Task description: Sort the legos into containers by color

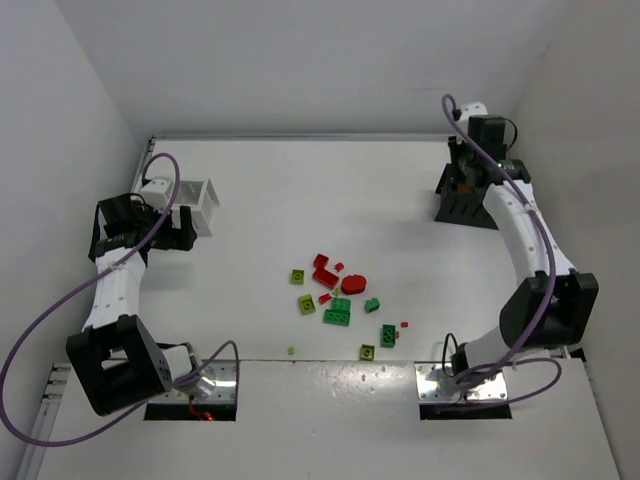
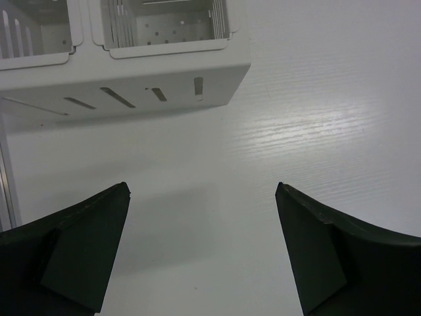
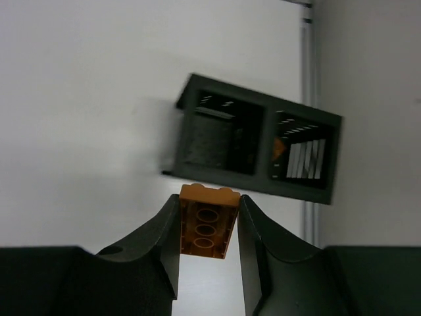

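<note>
White tabletop [image 1: 300, 180]: loose legos [image 1: 340, 290] lie mid-table, my left gripper [image 2: 202, 191] gapes empty by the white bin [image 2: 131, 79], and farthest, my right gripper [image 3: 208, 204], pinching an orange brick [image 3: 206, 227], should centre over the orange-holding compartment of the black bin [image 3: 256, 148] before I release.

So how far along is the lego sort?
Early. Done: one orange piece shows inside the black bin. In hand: right gripper shut on an orange brick near that bin. Remaining: red, green and yellow-green legos loose in a pile; left gripper open by the white bin, visible parts empty.
</note>
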You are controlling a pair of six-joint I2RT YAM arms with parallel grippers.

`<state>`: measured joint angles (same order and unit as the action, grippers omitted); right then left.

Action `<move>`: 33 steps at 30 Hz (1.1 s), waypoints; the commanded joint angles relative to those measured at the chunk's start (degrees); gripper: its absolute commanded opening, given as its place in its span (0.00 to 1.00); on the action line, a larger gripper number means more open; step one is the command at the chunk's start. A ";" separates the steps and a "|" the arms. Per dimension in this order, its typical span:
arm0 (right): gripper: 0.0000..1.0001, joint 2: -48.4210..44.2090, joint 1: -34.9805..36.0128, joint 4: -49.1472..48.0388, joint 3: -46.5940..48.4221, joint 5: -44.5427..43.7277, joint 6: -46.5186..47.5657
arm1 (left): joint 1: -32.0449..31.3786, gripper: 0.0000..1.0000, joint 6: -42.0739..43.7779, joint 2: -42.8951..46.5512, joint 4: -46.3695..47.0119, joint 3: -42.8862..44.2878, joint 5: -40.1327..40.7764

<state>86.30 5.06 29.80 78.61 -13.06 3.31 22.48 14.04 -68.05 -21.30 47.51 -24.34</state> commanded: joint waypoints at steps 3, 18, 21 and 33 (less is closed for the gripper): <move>0.00 6.32 -9.26 -8.53 4.97 -4.17 0.91 | -0.16 1.00 -0.68 0.20 2.49 0.04 -2.73; 0.01 16.27 -17.98 -14.94 8.59 -0.92 -0.32 | -0.16 1.00 1.60 1.34 3.63 -1.54 -4.40; 0.20 18.38 -18.51 -15.47 8.58 -1.53 -0.32 | -0.16 1.00 4.49 1.34 2.06 -1.54 -6.59; 0.63 15.93 -19.03 -11.00 6.74 4.78 0.72 | -6.65 1.00 23.98 1.34 -12.26 2.41 -12.22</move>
<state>106.65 -13.76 17.78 84.88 -11.66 3.22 18.63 29.93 -68.03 -28.93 46.61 -33.26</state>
